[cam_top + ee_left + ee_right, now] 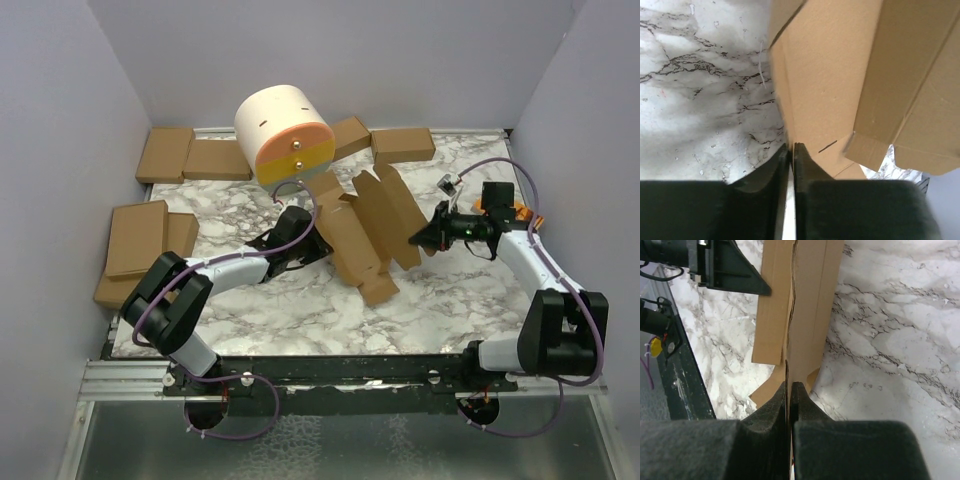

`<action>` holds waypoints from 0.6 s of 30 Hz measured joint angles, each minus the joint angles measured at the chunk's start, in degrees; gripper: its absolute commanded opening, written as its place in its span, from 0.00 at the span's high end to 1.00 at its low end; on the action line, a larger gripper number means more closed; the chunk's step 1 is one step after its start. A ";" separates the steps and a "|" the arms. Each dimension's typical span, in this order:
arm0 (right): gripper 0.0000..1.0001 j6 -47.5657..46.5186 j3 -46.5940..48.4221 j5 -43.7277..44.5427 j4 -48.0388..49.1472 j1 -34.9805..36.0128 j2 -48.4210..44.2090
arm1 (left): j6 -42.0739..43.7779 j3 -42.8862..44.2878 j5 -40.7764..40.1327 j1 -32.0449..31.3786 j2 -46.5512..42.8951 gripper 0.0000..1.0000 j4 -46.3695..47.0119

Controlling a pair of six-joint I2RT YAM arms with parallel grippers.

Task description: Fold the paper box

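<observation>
One plain brown die-cut cardboard sheet (375, 225), propped up. My right pincer (790, 386) clamps its 3 o'clock edge. My left pincer (791, 150) sits at 9 o'clock; grip: cannot tell.

Top view bright, evenly lit from above; soft shadows beneath arms (230, 268) on marble table (450, 300). Left wrist view: cardboard sheet (825, 90) edge blurred at frame centre, grey shadow across upper middle. Near fingers (855, 210) dark, soft-focused along bottom of both wrist views.

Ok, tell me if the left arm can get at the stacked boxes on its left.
Probably: nothing stands between it and the stacked boxes, but the left gripper is pinched on the cardboard sheet and must let go first.
</observation>
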 measured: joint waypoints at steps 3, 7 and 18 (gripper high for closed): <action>0.99 -0.09 0.00 1.05 -0.02 0.00 0.74 | -0.33 0.00 0.15 0.00 0.00 0.73 0.31; 0.99 -0.17 0.00 2.21 -0.04 0.00 1.95 | -0.72 -0.31 0.46 0.00 0.00 0.58 1.36; 0.99 -0.13 0.00 3.13 -0.09 0.00 2.45 | -0.11 -8.96 7.63 1.68 -3.06 0.33 14.75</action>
